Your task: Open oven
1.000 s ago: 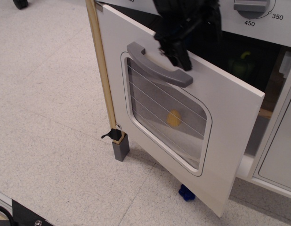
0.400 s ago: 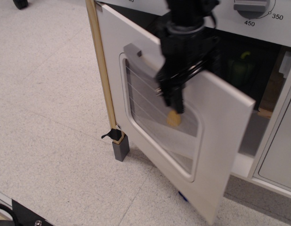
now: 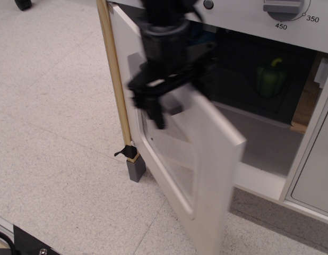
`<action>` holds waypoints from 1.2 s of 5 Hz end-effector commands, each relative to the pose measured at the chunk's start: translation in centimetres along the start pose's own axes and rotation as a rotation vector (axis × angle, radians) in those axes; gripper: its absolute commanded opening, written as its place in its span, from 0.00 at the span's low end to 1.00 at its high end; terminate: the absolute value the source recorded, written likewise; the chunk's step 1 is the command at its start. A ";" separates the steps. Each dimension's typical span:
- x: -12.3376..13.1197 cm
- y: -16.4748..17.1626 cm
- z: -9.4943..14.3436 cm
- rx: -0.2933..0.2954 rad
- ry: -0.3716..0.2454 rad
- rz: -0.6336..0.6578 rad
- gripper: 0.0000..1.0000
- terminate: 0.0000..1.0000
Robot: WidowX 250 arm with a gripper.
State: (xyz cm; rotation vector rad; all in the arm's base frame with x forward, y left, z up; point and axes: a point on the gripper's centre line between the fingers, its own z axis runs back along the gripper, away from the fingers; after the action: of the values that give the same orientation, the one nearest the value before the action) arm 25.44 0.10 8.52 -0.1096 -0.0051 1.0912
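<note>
Gripper [image 3: 156, 103] at the door's [image 3: 217, 159] handle side, blurred; it is not closed on the handle.

Door of the oven [image 3: 259, 133] stands swung well out on its left hinge, edge toward the camera, so the cavity shows a green pepper [image 3: 271, 78] inside. Opening looks about half done. Next move, as I judge it, calls for a lot more outward swing, then backing clear without knocking the door.

single view | high front-left | angled down | near oven [image 3: 206, 154]
</note>
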 end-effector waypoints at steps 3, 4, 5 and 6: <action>11.2 8.2 1.5 0.016 -0.082 -0.282 1.00 0.00; 13.1 9.1 2.1 0.068 -0.106 -0.384 1.00 0.00; 14.7 9.2 2.0 0.098 -0.036 -0.572 1.00 0.00; 15.0 8.6 1.7 0.114 0.025 -0.704 1.00 0.00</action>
State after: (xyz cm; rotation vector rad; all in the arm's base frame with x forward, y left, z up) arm 22.84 15.41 7.04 -0.0297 0.0628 0.3863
